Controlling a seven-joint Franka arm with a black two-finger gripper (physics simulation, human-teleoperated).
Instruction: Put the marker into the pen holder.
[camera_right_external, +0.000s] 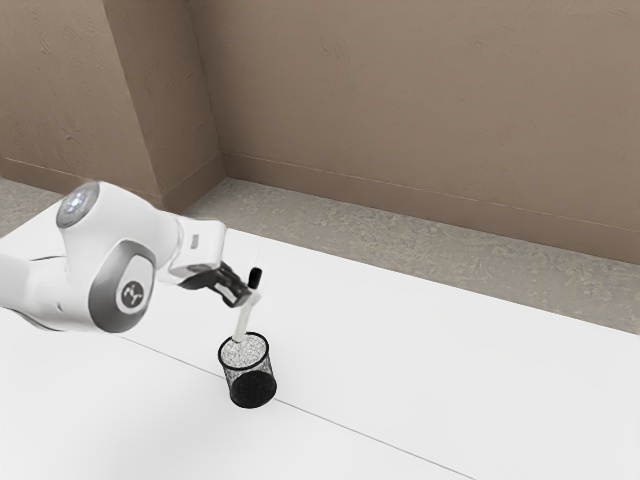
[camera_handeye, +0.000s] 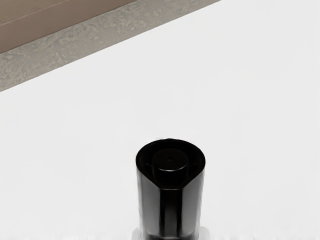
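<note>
Brown walls (camera_right_external: 420, 110), mottled gray floor (camera_right_external: 400, 235), white table (camera_right_external: 450, 350)

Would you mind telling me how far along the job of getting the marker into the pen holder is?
Picking up looks done: the gripper is shut on the marker, its black cap uppermost. In hand is the lining up: the white lower end meets the mesh pen holder's rim in the exterior view, though I can't tell whether it's inside. Lowering and release are left.

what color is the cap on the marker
Black; the marker's cap shows best in the wrist view.
</note>
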